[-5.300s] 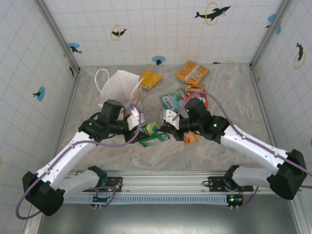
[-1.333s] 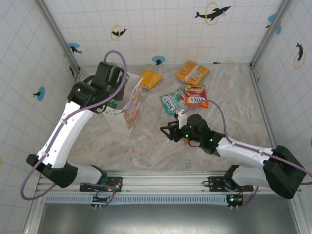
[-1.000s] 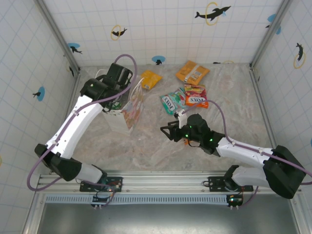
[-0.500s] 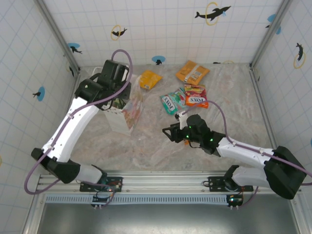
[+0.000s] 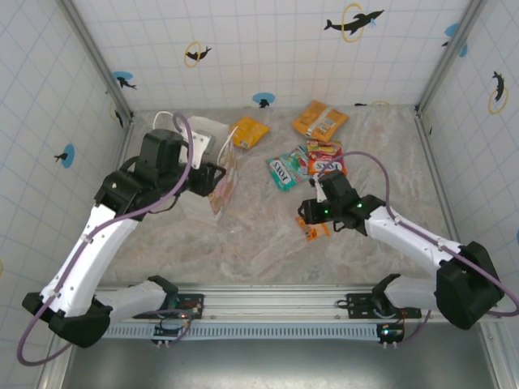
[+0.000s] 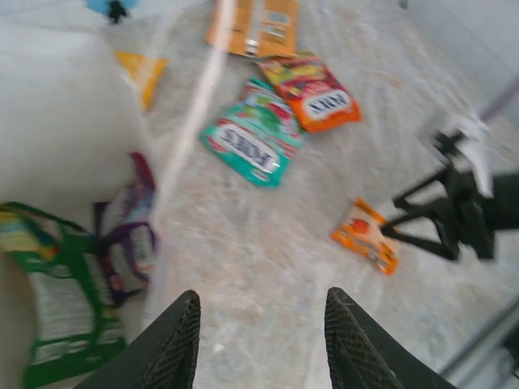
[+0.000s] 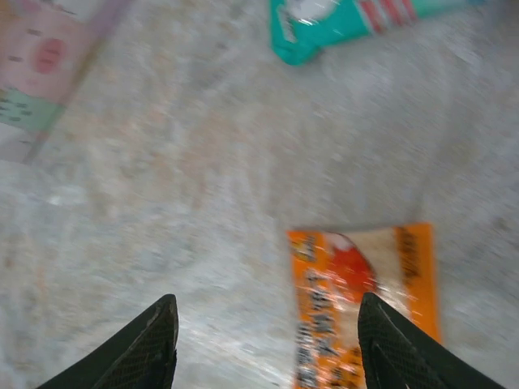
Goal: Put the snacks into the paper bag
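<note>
Top cam first: my left jaws (image 5: 219, 176) hang over the mouth of the white paper bag (image 5: 201, 136), which sits far left on the table (image 5: 259, 259). My right jaws (image 5: 306, 215) are down low, just beside the tiny orange packet (image 5: 313, 230). Further back, the teal packet (image 5: 284, 171) and the red-orange FOXS packet (image 5: 326, 160) lie touching each other. The small orange-yellow packet (image 5: 250, 131) is near the bag, and the bigger orange-yellow packet (image 5: 319, 119) is close to the back wall

Left wrist cam: left jaws are parted a fair way with nothing in them, just bare table below. Off to the left, a green packet (image 6: 57, 316) and a purple packet (image 6: 131, 241) lie against the bag's white wall. They look like they're inside its mouth, but it's blurry and I can't tell how far in

Right wrist cam: right jaws are spread apart and empty too. The tiny orange packet lies flat on the table, closer to my right-hand finger (image 7: 405, 348), and as far as I can see it isn't touching. A corner of the teal packet pokes in at the top, and the bag's pastel band is at top left
</note>
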Available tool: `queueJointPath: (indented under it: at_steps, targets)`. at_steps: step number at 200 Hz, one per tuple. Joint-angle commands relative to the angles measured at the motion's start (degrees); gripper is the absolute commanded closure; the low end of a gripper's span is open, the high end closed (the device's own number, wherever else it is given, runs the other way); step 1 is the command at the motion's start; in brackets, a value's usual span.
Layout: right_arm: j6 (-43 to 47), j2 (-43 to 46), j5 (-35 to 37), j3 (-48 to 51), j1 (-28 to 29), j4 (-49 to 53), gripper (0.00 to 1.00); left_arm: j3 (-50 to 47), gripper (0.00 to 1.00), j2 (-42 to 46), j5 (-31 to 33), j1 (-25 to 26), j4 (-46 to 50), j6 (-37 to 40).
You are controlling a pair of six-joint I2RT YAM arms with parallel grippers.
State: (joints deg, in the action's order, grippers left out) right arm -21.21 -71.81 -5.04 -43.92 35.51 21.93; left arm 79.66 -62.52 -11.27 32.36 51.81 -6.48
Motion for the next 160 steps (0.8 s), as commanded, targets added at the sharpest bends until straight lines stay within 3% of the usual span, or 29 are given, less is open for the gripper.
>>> queueJointPath:
  at_steps: [1,37,160]
  targets:
    - [5.5,-2.7,-3.2,-3.1,-3.9,9.3,0.43,-4.8,0.57,2.4,-12.5,0.2,-2.4,2.7]
    - [11.7,-9.0,-6.0,-6.6,-8.4,13.3,0.45,-10.9,0.59,5.7,-20.3,0.2,-4.2,4.0]
    - [18.7,-23.2,-12.7,-10.0,-12.8,12.4,0.54,-17.8,0.62,4.8,-25.1,0.2,-7.6,6.1]
